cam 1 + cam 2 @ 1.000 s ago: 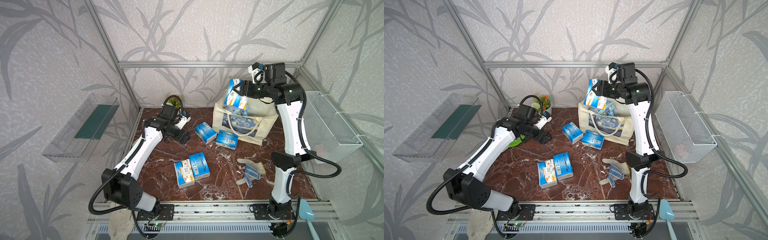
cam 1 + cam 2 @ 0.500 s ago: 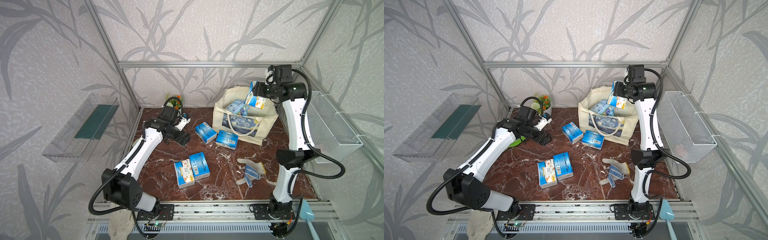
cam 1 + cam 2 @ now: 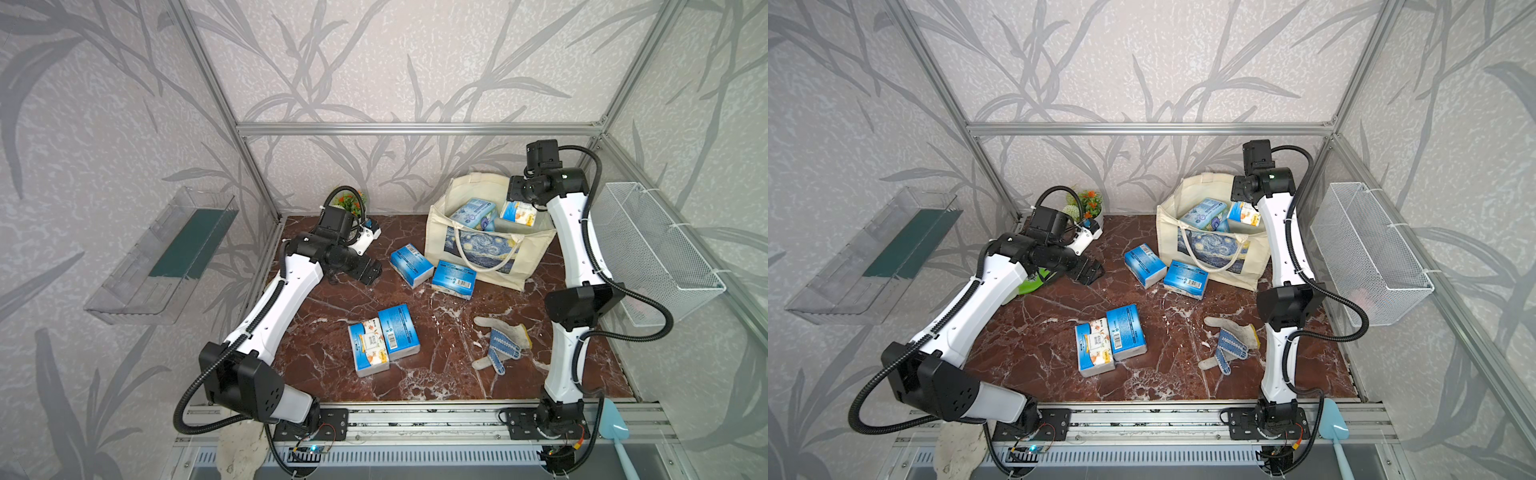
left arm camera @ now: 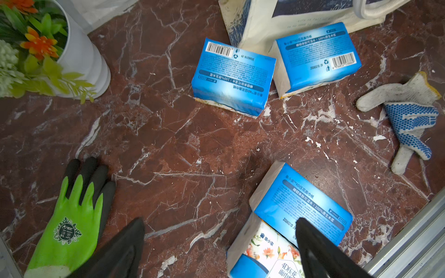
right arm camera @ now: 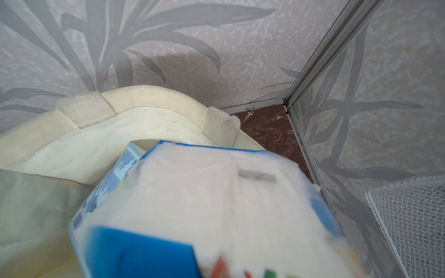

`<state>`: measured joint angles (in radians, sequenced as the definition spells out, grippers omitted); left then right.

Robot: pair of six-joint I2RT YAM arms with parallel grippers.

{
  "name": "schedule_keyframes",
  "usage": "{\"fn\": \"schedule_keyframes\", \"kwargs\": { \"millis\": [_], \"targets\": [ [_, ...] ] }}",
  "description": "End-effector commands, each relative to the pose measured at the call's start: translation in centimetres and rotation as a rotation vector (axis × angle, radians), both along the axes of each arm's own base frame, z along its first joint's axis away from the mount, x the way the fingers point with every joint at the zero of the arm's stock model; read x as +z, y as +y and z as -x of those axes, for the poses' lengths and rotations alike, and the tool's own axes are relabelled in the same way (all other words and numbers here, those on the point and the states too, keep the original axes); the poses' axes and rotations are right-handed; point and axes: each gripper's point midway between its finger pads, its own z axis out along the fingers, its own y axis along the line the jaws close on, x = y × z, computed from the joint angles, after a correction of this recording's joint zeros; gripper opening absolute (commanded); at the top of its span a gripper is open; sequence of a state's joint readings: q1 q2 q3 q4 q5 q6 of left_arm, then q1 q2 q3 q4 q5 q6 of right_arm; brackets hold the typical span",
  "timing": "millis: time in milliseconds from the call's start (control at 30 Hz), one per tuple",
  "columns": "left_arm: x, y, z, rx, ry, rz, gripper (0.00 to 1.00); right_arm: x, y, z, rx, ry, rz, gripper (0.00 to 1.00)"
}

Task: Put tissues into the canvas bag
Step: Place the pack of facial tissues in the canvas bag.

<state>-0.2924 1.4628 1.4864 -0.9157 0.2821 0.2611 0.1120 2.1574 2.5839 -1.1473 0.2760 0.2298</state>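
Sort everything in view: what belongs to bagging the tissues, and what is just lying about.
Job: canvas bag; four loose tissue packs; pack at the bag's mouth; pale pack inside it.
Lying about: dotted glove; green glove; flower pot; wire basket; clear shelf.

At the back of the red-brown marble tabletop (image 3: 324,324): open cream canvas bag with blue swirling print (image 3: 490,253), holding a pale blue tissue pack (image 3: 473,211) and a floral tissue pack (image 3: 519,213) directly under the right gripper (image 3: 520,203). Just before the bag, two blue plastic-wrapped tissue packs (image 3: 411,259). Mid-tabletop, another pair (image 3: 384,343), touching side by side. Right of that pair, a white blue-dotted glove (image 3: 500,343). Left gripper (image 3: 366,271) well above the table, apart from every pack.
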Motion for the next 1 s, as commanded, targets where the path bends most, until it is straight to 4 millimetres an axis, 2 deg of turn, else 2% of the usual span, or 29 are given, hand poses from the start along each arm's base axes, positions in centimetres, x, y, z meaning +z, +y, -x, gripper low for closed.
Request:
{"fn": "schedule_keyframes", "kwargs": {
  "millis": [0, 267, 533, 733, 833, 967],
  "targets": [
    [0.6, 0.0, 0.4, -0.001, 0.001, 0.014, 0.95, -1.3, -1.0, 0.1, -0.047, 0.046, 0.046, 0.71],
    [0.0, 0.0, 0.6, -0.008, 0.007, 0.012, 0.95, -4.7, 0.0, 1.4, -0.018, 0.173, -0.005, 0.71],
    [0.0, -0.2, 0.3, -0.012, 0.018, 0.018, 0.95, -8.3, 5.4, 2.1, 0.176, 0.297, -0.214, 0.71],
    [-0.1, -0.2, 0.4, -0.012, 0.017, 0.015, 0.95, -8.2, 9.0, 2.5, 0.292, 0.311, -0.339, 0.71],
    [-0.3, -0.2, 0.4, -0.014, 0.022, 0.013, 0.95, -8.6, 9.2, 2.7, 0.294, 0.331, -0.35, 0.73],
    [-0.2, -0.1, 0.4, -0.016, 0.017, 0.01, 0.95, -9.3, 7.2, 3.3, 0.227, 0.367, -0.256, 0.74]
  ]
}}
